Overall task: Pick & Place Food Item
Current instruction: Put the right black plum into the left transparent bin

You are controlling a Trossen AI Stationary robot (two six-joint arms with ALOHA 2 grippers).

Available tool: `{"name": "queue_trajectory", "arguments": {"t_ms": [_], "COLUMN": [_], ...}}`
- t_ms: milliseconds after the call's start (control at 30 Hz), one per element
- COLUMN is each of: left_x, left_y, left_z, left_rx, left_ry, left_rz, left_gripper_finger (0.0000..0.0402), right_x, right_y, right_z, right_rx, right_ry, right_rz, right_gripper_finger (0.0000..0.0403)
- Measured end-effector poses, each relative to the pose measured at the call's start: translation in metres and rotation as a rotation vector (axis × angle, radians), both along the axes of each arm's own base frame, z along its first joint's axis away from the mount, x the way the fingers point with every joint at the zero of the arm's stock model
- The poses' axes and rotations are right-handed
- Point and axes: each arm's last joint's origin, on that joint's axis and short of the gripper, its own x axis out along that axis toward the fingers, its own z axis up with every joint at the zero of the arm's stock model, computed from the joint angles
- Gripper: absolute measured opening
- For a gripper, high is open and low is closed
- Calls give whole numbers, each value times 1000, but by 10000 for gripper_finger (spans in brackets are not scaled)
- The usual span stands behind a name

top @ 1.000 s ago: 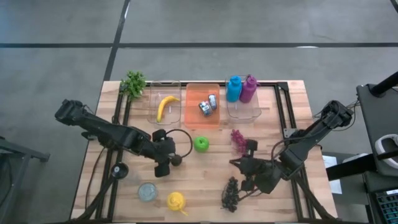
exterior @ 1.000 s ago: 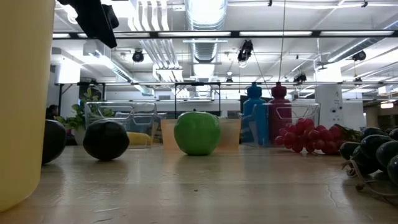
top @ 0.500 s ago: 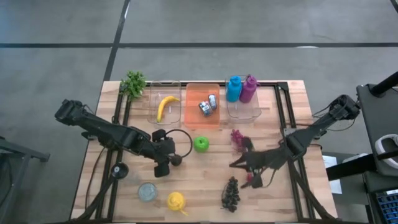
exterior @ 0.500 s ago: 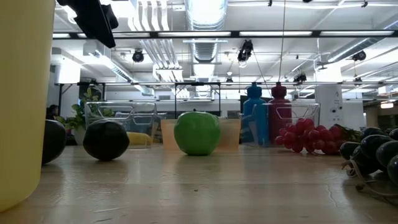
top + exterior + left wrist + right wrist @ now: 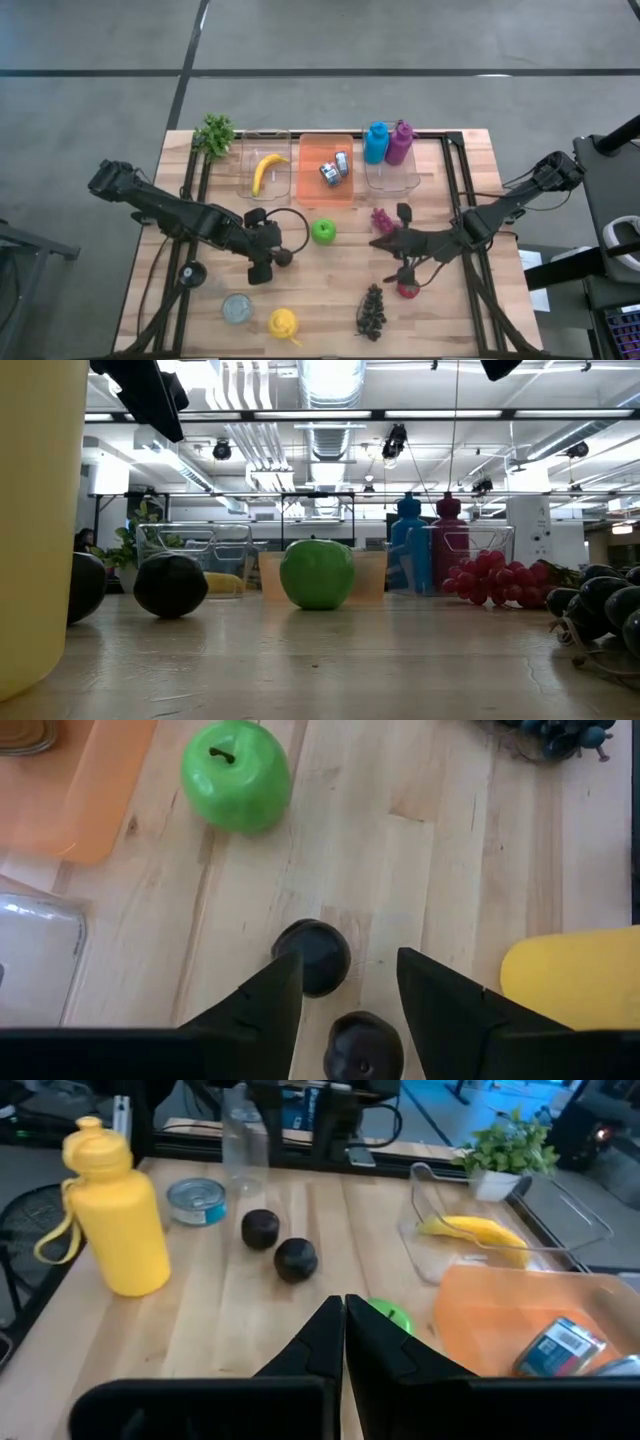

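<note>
the left gripper (image 5: 345, 1005) hangs over the wooden table (image 5: 330, 290), jaws parted, nothing between them. just ahead of its dark fingers (image 5: 262, 1010) sit two round dark plums: the farther plum (image 5: 313, 956) lies past the fingertips, the nearer plum (image 5: 362, 1044) right in the gap between the fingers, neither one pinched. in the high view only one of the pair (image 5: 284, 258) peeks out beside that gripper (image 5: 262, 262).

the shiny green apple (image 5: 323, 232) rests on the table in the middle, just in front of the orange tray (image 5: 310, 160), well clear of both grippers. the low view has the apple (image 5: 316, 573) upright, stem up, with the two plums (image 5: 170, 585) off to one side.

the right gripper (image 5: 343, 1330) has its jaws pressed flat together, holding nothing; in the high view it (image 5: 383, 243) hovers beside the bunch of red grapes (image 5: 382, 219). a bunch of dark grapes (image 5: 371, 310) lies near the front edge, a yellow bottle (image 5: 284, 322) further along, and a yellow banana (image 5: 266, 172) sits in a clear bin (image 5: 246, 180).
</note>
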Motion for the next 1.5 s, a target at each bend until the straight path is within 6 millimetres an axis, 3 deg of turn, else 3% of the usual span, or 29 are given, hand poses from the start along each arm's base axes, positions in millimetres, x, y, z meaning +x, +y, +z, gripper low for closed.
{"name": "queue_trajectory", "arguments": {"t_ms": [433, 1100, 1333, 1500], "left_x": [-1, 6, 16, 22], "left_y": [1, -2, -5, -8], "left_z": [-8, -3, -22, -34], "left_rx": [7, 32, 81, 93], "left_ry": [14, -81, -17, 25], "left_rz": [-2, -39, -53, -53], "left_gripper_finger": [162, 154, 149, 181], "right_x": [0, 0, 0, 0], "right_y": [0, 0, 0, 0], "right_z": [0, 0, 0, 0], "right_rx": [-21, -18, -19, -19], "right_ry": [2, 1, 2, 2], "right_rz": [11, 10, 11, 11], "right_gripper_finger": [8, 8, 8, 8]}}
